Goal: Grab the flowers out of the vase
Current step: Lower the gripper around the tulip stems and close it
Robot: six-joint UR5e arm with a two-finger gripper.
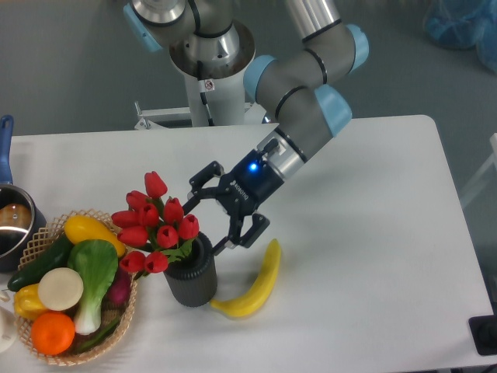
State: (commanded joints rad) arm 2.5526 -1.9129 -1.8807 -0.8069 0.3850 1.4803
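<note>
The flowers (155, 221), a bunch of red tulip buds with green leaves, stand in the vase (192, 272), a dark grey ribbed pot near the table's front. My gripper (203, 219) is open, just right of the bunch. One finger reaches toward the upper buds; the other hangs over the vase's right rim. Nothing is between the fingers. The stems are hidden inside the vase.
A yellow banana (252, 283) lies right of the vase. A woven basket (46, 233) of vegetables and fruit sits to its left. A blue-handled saucepan (12, 225) stands at the left edge. The robot base (210, 70) rises behind the table.
</note>
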